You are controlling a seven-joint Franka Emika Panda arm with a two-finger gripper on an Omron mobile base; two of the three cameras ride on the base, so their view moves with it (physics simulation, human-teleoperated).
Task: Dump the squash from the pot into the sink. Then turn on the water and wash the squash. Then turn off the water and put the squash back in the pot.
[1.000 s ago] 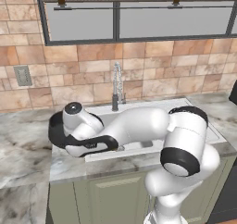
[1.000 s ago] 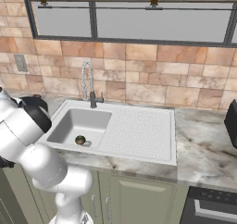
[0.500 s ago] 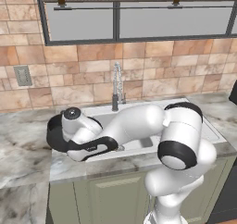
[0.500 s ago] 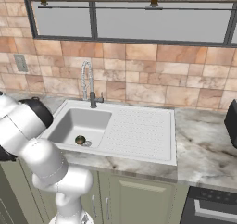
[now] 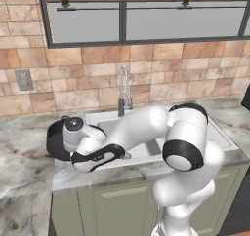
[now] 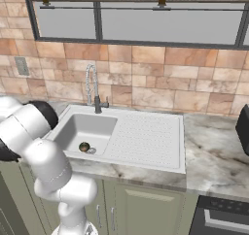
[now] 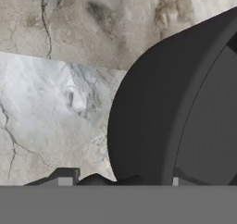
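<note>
I hold the black pot (image 5: 52, 142) over the marble counter left of the sink (image 5: 146, 149), and my wrist (image 5: 73, 127) hangs right over it. In the hand view the pot's wall and rim (image 7: 148, 116) run between the fingertips of my gripper (image 7: 121, 179), which is shut on that rim, one finger outside and one inside. The part of the pot's floor that I see is bare. In the sink's basin (image 6: 99, 127) lies a small dark olive ball (image 6: 84, 146), the squash as far as I can tell, beside the metal drain (image 6: 92, 151). No stream falls from the faucet (image 6: 91, 86).
A ribbed drainboard (image 6: 146, 137) lies right of the basin. Behind the sink are a tiled wall and a window. A wall socket (image 5: 23, 79) sits above the counter's left end. A black appliance (image 6: 243, 127) stands far right. Marble counter (image 7: 55, 102) spreads left of the pot.
My arm swung a little to the left and lower with the pot, and is still moving. The pot has moved a little left and lower along with my gripper.
</note>
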